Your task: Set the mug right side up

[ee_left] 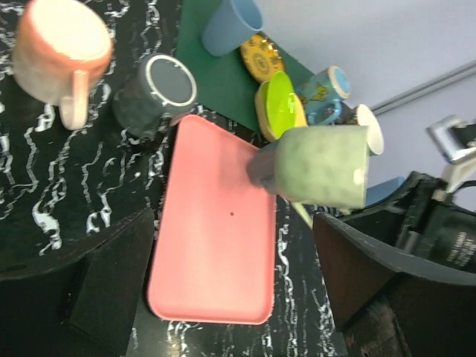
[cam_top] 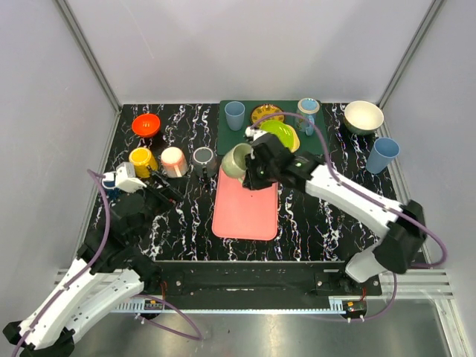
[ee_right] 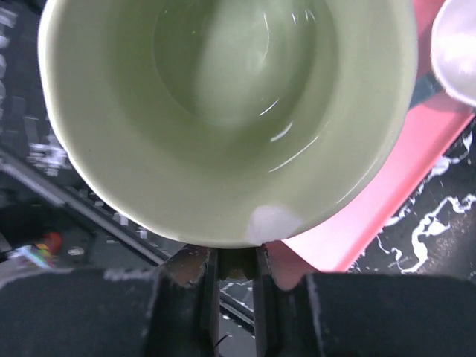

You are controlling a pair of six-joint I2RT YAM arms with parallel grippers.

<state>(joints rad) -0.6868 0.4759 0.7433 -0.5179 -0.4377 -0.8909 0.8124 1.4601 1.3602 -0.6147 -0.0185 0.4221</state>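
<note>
My right gripper (cam_top: pixel 251 162) is shut on a pale green mug (cam_top: pixel 236 160) and holds it in the air over the far end of the pink tray (cam_top: pixel 245 208). The mug lies on its side. The right wrist view looks straight into its empty opening (ee_right: pixel 223 97), with the gripper (ee_right: pixel 232 256) clamped on the mug at its handle. The left wrist view shows the mug (ee_left: pixel 323 165) sideways above the tray (ee_left: pixel 216 245). My left gripper (cam_top: pixel 162 187) is open and empty, low over the table left of the tray; its gripper point in the left wrist view (ee_left: pixel 234 260) lies over the tray.
A yellow mug (cam_top: pixel 141 158), a pink mug (cam_top: pixel 173 161) and a grey mug (cam_top: pixel 203 158) stand in a row left of the tray. An orange bowl (cam_top: pixel 146 124) sits behind them. A green mat (cam_top: pixel 238 137) holds cups and plates. A cream bowl (cam_top: pixel 363 116) and a blue cup (cam_top: pixel 382 154) are at the right.
</note>
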